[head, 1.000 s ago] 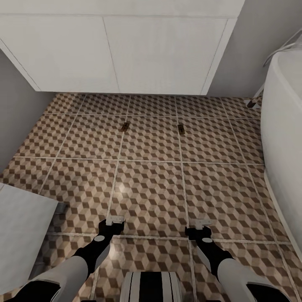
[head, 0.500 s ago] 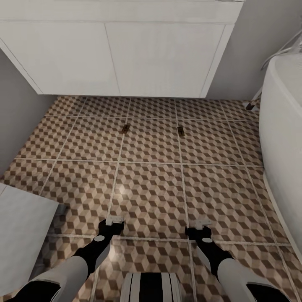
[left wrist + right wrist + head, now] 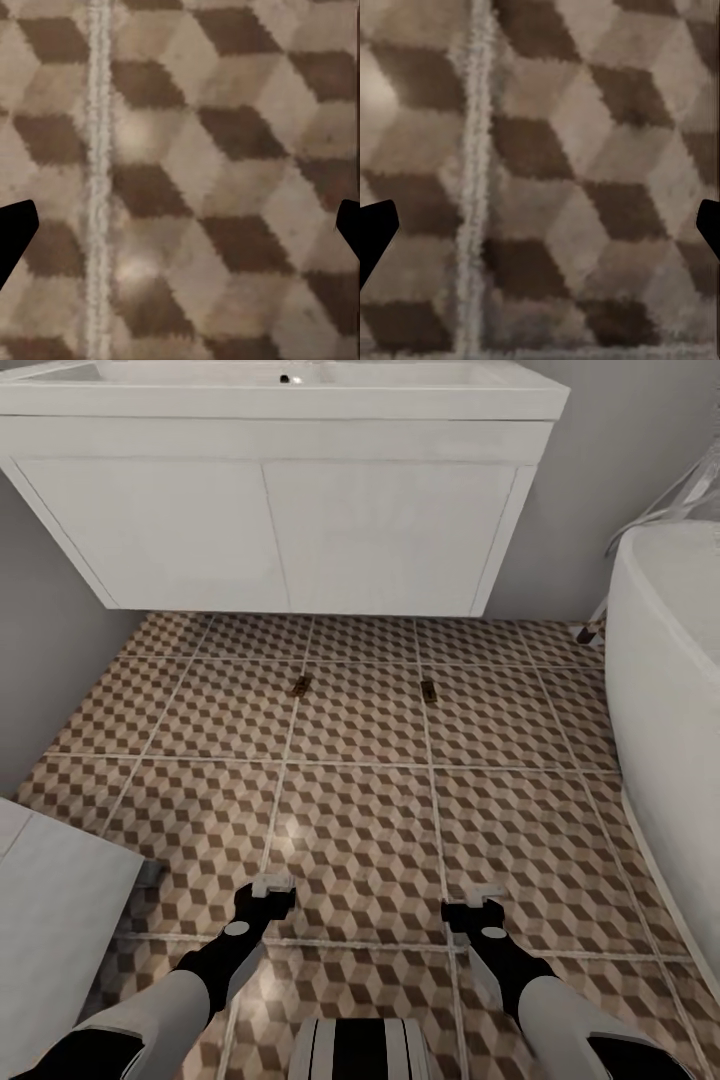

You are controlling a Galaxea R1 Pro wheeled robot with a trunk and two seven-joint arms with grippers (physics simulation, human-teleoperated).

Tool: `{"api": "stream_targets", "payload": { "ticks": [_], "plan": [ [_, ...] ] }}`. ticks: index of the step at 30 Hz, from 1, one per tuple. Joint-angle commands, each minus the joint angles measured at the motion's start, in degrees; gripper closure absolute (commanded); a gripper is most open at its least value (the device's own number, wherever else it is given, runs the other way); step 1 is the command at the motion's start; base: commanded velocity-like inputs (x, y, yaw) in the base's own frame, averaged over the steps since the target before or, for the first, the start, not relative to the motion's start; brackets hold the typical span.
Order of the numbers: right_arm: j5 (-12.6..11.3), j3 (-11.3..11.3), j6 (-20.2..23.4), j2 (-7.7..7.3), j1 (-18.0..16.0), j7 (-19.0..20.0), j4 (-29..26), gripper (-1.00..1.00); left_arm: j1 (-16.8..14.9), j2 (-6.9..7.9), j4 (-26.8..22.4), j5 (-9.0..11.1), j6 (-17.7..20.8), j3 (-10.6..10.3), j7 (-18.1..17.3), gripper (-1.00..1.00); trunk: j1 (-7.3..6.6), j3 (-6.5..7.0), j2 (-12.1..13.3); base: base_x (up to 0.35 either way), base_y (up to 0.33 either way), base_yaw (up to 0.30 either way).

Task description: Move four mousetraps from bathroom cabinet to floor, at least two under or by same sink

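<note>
While lying flat on cube-patterned brown-and-cream floor tiles (image 3: 360, 830) before white wall-hung vanity sink (image 3: 280, 510) — two small tan wooden mousetraps (image 3: 299, 685) (image 3: 429, 692): likely light, stiff; pinch board edges, avoid spring. Left gripper (image 3: 268, 885), right gripper (image 3: 478, 900) — both spread wide, empty.

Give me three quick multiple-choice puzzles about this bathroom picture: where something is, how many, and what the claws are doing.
1. Where do the mousetraps lie?
A. in the bathtub
B. on the tiles before the vanity
C. on the sink

2. How many mousetraps show?
A. two
B. four
C. none

3. The claws are:
A. gripping traps
B. open and empty
C. holding a door

Answers:
1 B: one mousetrap and another rest on the bathroom floor near the vanity.
2 A: two are in sight.
3 B: left claw and right claw hold nothing.
</note>
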Motion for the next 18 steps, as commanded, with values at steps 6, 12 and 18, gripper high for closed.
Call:
{"api": "stream_targets", "payload": {
  "ticks": [6,12,18],
  "plan": [
    [0.57,-0.45,-0.2,0.04,-0.03,-0.11,0.06,-1.0,-0.03,0.02,0.07,0.11,-0.28,-0.54,0.38,-1.0,-0.16,1.3,0.07,0.0,0.0,0.0],
    [0.59,-0.45,-0.23,0.04,-0.03,-0.12,0.06,-1.0,-0.03,0.02,0.07,0.13,-0.26,-0.56,0.36,-1.0,-0.32,2.63,0.15,0.0,0.0,0.0],
    [0.64,-0.44,-0.3,0.04,-0.03,-0.1,0.06,-1.0,-0.03,-0.04,0.07,0.13,-0.25,-0.56,0.41,-1.0,-0.47,3.96,0.23,0.0,0.0,0.0]
  ]
}}
